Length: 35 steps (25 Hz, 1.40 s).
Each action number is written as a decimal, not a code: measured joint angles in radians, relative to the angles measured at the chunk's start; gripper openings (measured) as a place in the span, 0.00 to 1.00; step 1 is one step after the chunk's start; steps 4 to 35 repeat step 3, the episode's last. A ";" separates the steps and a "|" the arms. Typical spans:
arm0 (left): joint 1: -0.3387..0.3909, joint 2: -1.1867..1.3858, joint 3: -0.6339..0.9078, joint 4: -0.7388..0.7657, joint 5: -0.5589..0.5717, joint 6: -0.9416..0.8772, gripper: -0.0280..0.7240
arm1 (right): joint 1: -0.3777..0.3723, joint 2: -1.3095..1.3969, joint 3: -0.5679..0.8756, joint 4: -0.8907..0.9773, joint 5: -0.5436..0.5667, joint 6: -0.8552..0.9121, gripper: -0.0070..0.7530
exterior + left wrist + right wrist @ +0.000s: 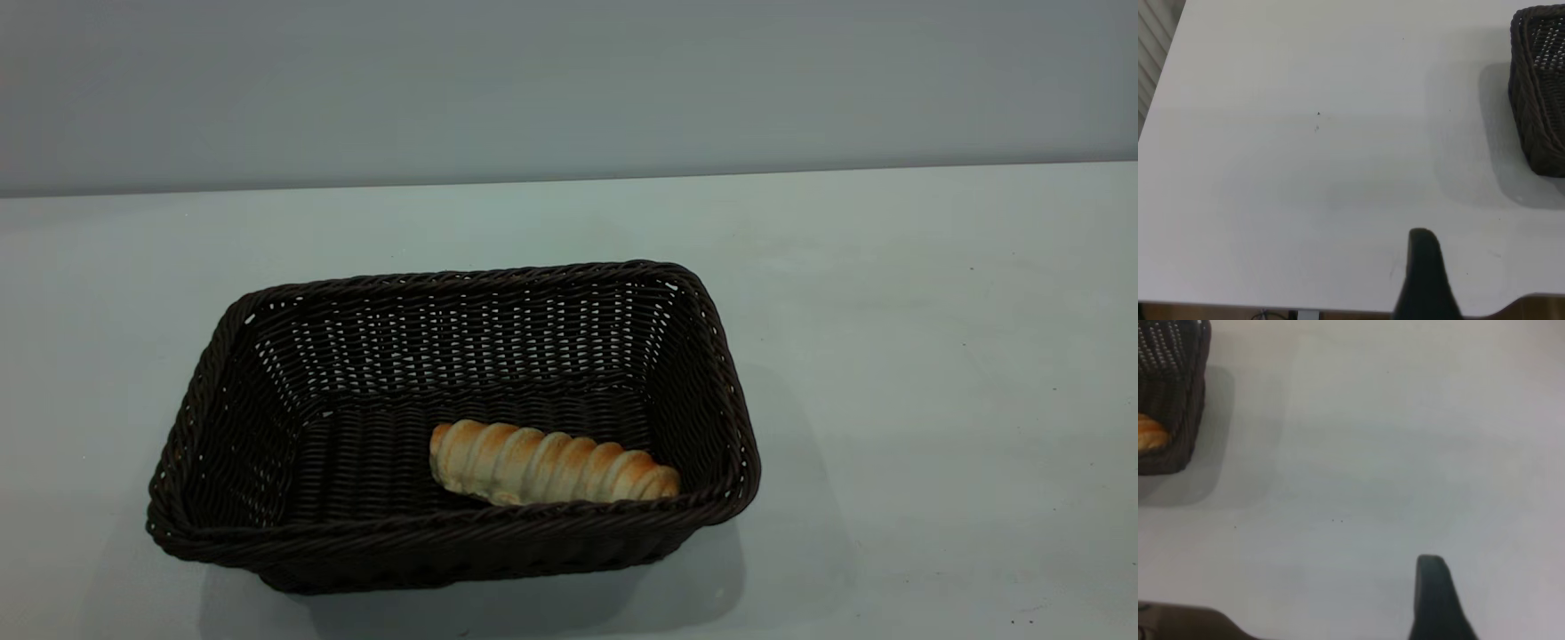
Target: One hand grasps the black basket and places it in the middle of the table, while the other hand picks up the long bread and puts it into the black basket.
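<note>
The black basket (267, 418) stands on the white table (889, 356), left of the middle in the exterior view. The long bread (547, 464) lies inside it on the floor, along the near wall toward the right corner. Neither arm appears in the exterior view. In the left wrist view, part of my left gripper (1425, 273) hangs over bare table, well away from a corner of the basket (1538, 87). The right wrist view has part of my right gripper (1437, 597) over bare table, far from the basket (1171, 393), where one end of the bread (1150, 433) peeks out.
A pale wall (569, 80) rises behind the table's far edge. Table edges run near both grippers (1338, 308) (1191, 613). Bare tabletop spreads to the basket's right and behind it.
</note>
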 joint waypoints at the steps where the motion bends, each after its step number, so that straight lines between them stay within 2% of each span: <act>1: 0.000 0.000 0.000 0.000 0.000 0.000 0.83 | 0.000 0.000 0.000 0.000 0.000 0.000 0.59; 35: 0.000 0.000 0.000 0.000 0.000 0.000 0.83 | 0.000 0.000 0.000 0.000 0.000 0.000 0.59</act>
